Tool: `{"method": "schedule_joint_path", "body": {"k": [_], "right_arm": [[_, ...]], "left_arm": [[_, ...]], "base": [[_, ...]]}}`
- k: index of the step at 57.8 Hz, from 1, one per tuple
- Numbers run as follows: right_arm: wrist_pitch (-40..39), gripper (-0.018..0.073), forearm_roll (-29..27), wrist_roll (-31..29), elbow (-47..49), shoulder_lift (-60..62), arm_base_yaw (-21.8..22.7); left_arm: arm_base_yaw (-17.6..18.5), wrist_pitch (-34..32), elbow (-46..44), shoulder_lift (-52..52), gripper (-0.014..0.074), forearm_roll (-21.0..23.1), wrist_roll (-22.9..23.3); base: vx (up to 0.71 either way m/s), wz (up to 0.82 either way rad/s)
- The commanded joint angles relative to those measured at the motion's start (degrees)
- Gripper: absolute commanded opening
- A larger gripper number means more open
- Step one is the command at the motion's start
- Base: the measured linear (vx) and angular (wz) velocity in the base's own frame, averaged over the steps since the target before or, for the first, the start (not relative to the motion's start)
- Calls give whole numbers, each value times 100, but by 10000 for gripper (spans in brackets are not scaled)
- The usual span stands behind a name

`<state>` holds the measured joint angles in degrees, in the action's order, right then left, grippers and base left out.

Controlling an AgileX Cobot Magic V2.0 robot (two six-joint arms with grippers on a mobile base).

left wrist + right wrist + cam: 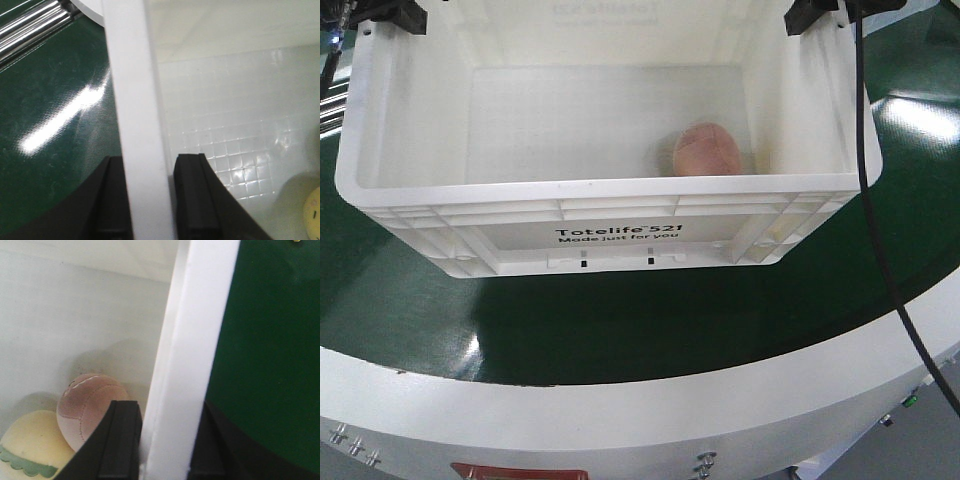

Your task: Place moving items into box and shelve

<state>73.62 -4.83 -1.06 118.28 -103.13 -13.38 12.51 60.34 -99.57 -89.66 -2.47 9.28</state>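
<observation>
The pinkish bun (707, 150) and pale yellow bun (30, 445) lie inside the white crate (620, 235) by its right wall; the left gripper (150, 165) and right gripper (167, 410) each pinch a side rim, apparently to lift it for shelving.

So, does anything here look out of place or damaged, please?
Nothing stands out. The white crate looks intact and level, the pinkish bun and pale yellow bun lie inside, and the left gripper and right gripper each clamp a side wall.
</observation>
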Motion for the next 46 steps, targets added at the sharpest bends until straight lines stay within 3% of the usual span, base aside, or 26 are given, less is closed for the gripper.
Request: {"method": "schedule_joint_path", "body": {"k": [1,46], "right_arm": [[-392,-5,-170,-99,239,406,9],[-392,-5,-170,-99,239,406,9]], "left_arm": [[67,-802,-198,328,-1,123,-80],[67,-802,-198,328,1,123,-80]], "base": [[0,0],[0,0]]}}
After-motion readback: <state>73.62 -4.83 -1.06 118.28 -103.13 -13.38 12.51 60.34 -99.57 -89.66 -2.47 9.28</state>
